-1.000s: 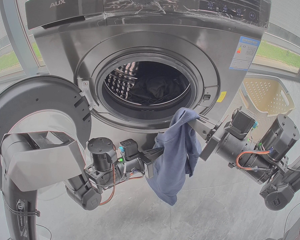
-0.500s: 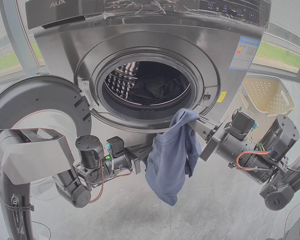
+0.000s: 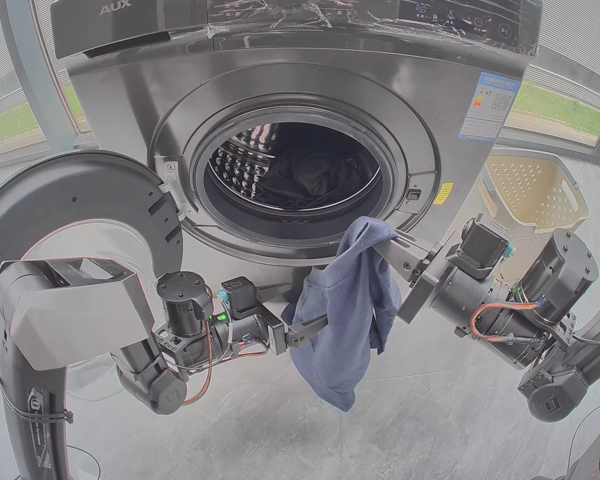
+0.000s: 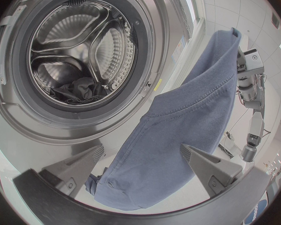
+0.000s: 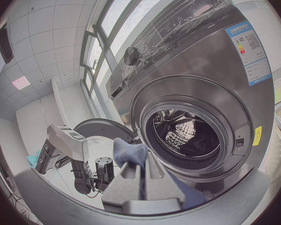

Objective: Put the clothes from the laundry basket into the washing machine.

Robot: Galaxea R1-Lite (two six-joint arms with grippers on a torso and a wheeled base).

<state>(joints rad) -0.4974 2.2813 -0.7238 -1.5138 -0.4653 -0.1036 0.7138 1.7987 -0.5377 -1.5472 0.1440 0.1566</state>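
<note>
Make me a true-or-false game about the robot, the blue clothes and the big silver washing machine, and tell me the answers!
1. The round grey door of the silver metal washing machine is shut. False: it is swung open on the robot's left.
2. The right gripper is shut on the blue fabric garment. True.
3. The shiny steel drum is empty. False: a crumpled black garment lies in it.
4. The left gripper is open, one finger on each side of the blue fabric garment. True.
5. The blue fabric garment is inside the drum. False: it hangs outside, in front of the machine.
</note>
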